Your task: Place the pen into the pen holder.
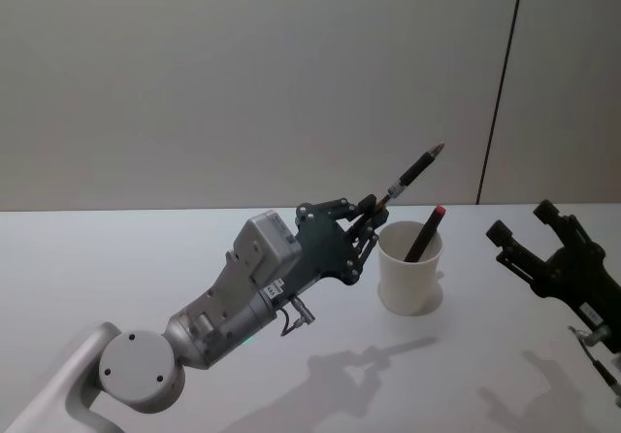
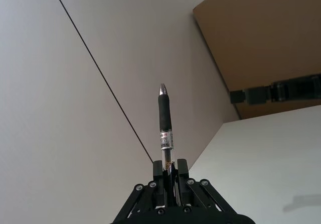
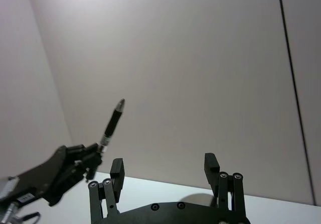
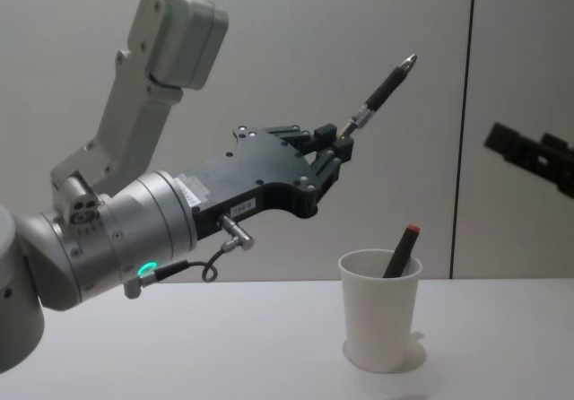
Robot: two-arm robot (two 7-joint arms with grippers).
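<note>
the left gripper, up-left of the paper-cup pen holder, should likely hold its pen still for the right gripper to take by the tip end. it pinches the pen's rear end; the tip slants above the holder. right gripper, spread, approaches the pen from right of the holder.

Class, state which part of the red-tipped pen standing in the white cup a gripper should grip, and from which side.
Grip the red-tipped pen on the dark shaft just below its tip, coming from above: only that end clears the rim of the white cup.
</note>
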